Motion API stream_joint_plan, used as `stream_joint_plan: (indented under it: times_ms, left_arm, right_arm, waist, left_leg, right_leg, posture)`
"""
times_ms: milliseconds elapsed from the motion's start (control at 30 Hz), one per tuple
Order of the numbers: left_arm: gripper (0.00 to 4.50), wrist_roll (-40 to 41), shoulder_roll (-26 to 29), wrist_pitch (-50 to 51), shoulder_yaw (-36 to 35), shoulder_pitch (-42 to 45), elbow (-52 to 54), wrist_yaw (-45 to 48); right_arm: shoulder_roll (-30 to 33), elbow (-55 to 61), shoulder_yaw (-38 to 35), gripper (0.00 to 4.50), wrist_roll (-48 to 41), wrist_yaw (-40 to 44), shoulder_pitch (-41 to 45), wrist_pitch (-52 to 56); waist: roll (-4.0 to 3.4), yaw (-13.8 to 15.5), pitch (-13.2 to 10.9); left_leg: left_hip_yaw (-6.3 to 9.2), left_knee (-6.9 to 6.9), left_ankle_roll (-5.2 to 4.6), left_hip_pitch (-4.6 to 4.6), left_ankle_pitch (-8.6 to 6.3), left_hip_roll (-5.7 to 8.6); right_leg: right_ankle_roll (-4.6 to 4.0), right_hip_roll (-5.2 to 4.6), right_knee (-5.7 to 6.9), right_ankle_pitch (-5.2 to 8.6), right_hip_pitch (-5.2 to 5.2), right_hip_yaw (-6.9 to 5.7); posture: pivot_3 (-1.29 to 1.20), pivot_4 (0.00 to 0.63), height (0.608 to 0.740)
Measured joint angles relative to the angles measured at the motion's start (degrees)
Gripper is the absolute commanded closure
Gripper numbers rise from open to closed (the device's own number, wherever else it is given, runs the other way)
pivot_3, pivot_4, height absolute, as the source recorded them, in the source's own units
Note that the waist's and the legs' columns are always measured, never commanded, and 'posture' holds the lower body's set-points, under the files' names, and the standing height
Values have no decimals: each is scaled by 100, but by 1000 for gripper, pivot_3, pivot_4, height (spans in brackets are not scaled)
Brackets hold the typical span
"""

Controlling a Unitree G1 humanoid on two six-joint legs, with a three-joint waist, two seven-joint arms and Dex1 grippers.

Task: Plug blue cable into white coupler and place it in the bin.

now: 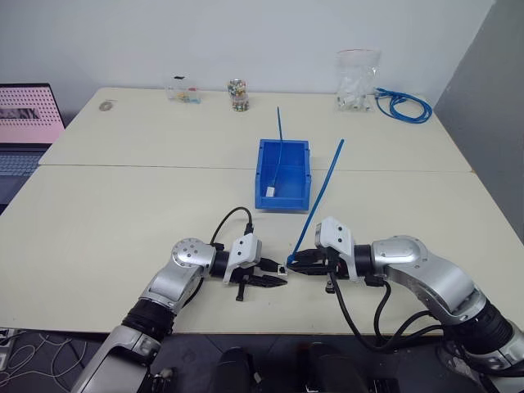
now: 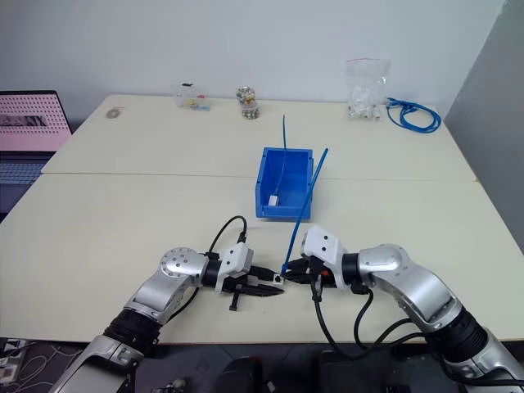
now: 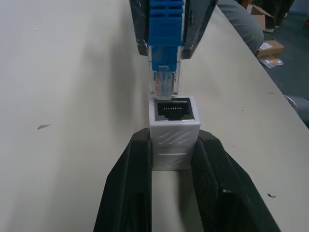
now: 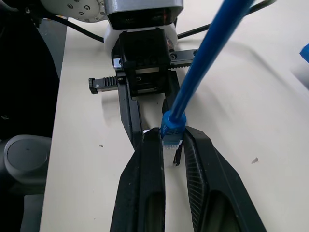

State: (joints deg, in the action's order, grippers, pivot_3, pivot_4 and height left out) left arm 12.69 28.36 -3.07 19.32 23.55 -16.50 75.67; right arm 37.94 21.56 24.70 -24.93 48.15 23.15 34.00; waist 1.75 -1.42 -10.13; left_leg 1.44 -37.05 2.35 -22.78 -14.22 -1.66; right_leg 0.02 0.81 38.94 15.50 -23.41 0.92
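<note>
- My left gripper [image 1: 282, 280], two black fingers, is clamped on the tiny white boxy plastic coupler [image 3: 174, 126]; dark socket opening faces up, away from the table.
- My right gripper [image 1: 293, 264] is pinched on the plug end of the thin, stiff bright-blue cable [image 1: 326, 185]; rest of the cable slants up and away over the table, twd the bin's right side.
- Small clear plug [image 3: 165, 83] sits just in front of the socket mouth, nearly lined up, tip right at the rim; not seated inside.
- Both grippers meet tip to tip near the front edge of the cream table [image 1: 123, 213], w/ coupler and plug between them, just above the surface.
- Small bright-blue rectangular open-top plastic bin [image 1: 282, 173] stands further back, mid-table, well apart from my hands; another thin blue cable w/ a white piece at its end already lies in it.
- Far right corner: thick coiled bundle of blue cable [image 1: 403, 106], beside a clear plastic bag of white pieces [image 1: 357, 82].
</note>
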Motion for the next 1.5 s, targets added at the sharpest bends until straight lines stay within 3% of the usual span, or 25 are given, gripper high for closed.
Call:
stream_joint_plan:
  times_ms: [567,1500]
  left_arm:
    - [3713,-5,-3,2,-5,-53,25,-73]
    - [3713,-5,-15,-12,-10,-86,41,-107]
  right_arm:
    - [-322,-386,22,4221,572,467,29,-403]
    - [-607,-412,-119,4221,632,545,-120,-311]
  waist:
    - [-1,-1,3]
    - [-1,3,4]
  left_leg:
    - [-1,1,0,20,0,0]
    - [-1,1,0,20,0,0]
  right_leg:
    - [0,0,1,0,16,2]
    - [-1,-2,2,0,18,2]
  posture:
    - [0,150,740]
    - [0,150,740]
